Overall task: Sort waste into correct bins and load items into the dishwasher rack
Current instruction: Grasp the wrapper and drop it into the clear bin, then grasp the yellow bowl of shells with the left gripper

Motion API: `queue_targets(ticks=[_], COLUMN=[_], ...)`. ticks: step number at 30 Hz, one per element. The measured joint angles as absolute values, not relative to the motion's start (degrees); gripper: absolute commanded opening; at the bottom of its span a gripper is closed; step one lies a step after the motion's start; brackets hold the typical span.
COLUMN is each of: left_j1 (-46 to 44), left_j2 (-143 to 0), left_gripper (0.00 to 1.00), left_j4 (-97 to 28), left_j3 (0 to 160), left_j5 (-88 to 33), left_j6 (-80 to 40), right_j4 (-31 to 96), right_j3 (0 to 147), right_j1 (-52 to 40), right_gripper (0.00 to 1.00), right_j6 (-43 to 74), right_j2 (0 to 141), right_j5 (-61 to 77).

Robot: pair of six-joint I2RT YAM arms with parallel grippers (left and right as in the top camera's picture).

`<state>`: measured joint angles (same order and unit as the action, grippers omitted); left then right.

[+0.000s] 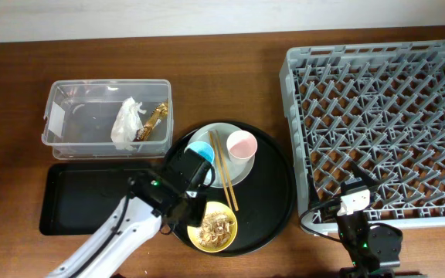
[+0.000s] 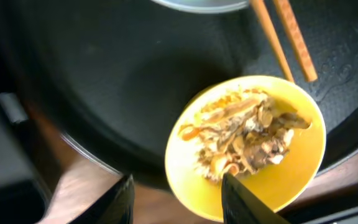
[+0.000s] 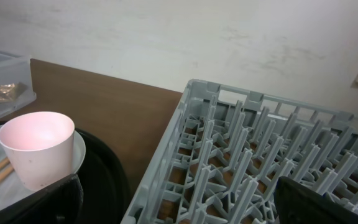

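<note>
Left tool [image 2: 178,202] part open, fingers either side of near rim of round yellow bowl [image 2: 303,155] w/ brownish food scraps [image 2: 244,134], right tool [image 3: 179,211] wide, grey plastic pegged rack [image 3: 241,155] just ahead, small pink cup [image 3: 37,146] fwd-left

L arm [image 1: 118,232] white w/ black wrist; R arm [image 1: 365,243] black, white block; L tool [image 2: 178,182] black.

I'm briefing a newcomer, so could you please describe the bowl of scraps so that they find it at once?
Left of the grey dishwasher rack lies a round black tray. At the tray's front edge, nearest the robot, sits the yellow bowl. Unlike the plate behind it, it is yellow and holds brownish food scraps.
</note>
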<state>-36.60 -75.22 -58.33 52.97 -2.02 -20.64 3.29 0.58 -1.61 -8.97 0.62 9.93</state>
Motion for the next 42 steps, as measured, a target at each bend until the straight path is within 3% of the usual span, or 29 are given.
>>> queue_targets(ticks=[1, 5, 6, 7, 10, 17, 18, 20, 21, 22, 24, 25, 26, 27, 31, 34, 36, 38, 42], left_j1=[-36.60, -36.60, -36.60, -36.60, -36.64, -36.38, -35.68, -33.36, -31.88, -30.24, -29.12, -28.99, -28.95, -29.39, -40.45, -48.93, -50.87, -51.48, -51.64], left_j2=[-75.88, -75.96, -76.03, -76.09, -76.18, -76.25, -76.25, -76.25, -76.25, -76.25, -76.25, -76.29, -76.27, -75.92, -75.48, -76.88, -80.84, -84.68, -85.80], left_gripper=[0.38, 0.37, 0.30, 0.15, 0.04, 0.06, 0.20, 0.60, 0.64, 0.63, 0.52, 0.44, 0.30, 0.24, 0.27, 0.30, 0.30, 0.23, 0.23], left_j4=[-57.08, -51.83, -49.34, -46.83, -42.78, -47.09, -47.09, -47.07, -47.07, -46.89, -46.54, -48.49, -50.89, -52.84, -53.34, -51.07, -50.83, -51.29, -53.67], left_j3=[50.33, 45.23, 42.63, 40.18, 38.41, 43.24, 43.27, 43.31, 43.35, 43.42, 44.18, 46.44, 49.47, 52.40, 54.65, 54.63, 54.63, 54.59, 54.59], left_j5=[-4.14, -5.61, -5.76, -5.80, -5.78, 6.07, 6.81, 7.77, 8.10, 8.54, 8.62, 8.19, 6.52, 3.79, -3.38, -1.52, -0.54, 0.01, 0.25], left_j6=[-20.82, -21.28, -22.15, -22.57, -23.59, -23.62, -23.62, -23.68, -23.73, -23.68, -23.64, -23.62, -23.59, -23.64, -24.32, -28.60, -30.87, -31.40, -31.51], right_j4=[3.29, 3.29, 3.29, 3.29, 3.29, 3.29, 3.29, 3.29, 3.29, 3.29, 3.29, 3.29, 3.29, 3.29, 3.29, 3.29, 3.29, 3.29, 3.29], right_j3=[0.58, 0.58, 0.58, 0.58, 0.58, 0.58, 0.58, 0.58, 0.58, 0.58, 0.58, 0.58, 0.58, 0.58, 0.58, 0.58, 0.58, 0.58, 0.58], right_j1=[-1.61, -1.61, -1.61, -1.61, -1.61, -1.61, -1.61, -1.61, -1.61, -1.61, -1.61, -1.61, -1.61, -1.61, -1.61, -1.61, -1.61, -1.61, -1.61], right_gripper=[0.99, 0.99, 0.99, 0.99, 0.99, 0.99, 0.99, 0.99, 0.98, 0.99, 0.99, 0.99, 0.99, 0.99, 0.99, 0.99, 0.99, 0.99, 0.99], right_j6=[-8.93, -8.95, -8.97, -8.97, -8.99, -8.99, -8.99, -8.95, -8.97, -8.99, -8.99, -8.97, -8.99, -8.95, -8.99, -8.97, -8.95, -8.97, -8.99], right_j2=[0.64, 0.64, 0.64, 0.62, 0.62, 0.62, 0.62, 0.62, 0.62, 0.62, 0.62, 0.62, 0.64, 0.64, 0.62, 0.62, 0.64, 0.62, 0.62], right_j5=[9.93, 9.93, 9.93, 9.91, 9.93, 9.91, 9.91, 9.91, 9.93, 9.91, 9.93, 9.91, 9.91, 9.91, 9.93, 9.93, 9.93, 9.93, 9.93])
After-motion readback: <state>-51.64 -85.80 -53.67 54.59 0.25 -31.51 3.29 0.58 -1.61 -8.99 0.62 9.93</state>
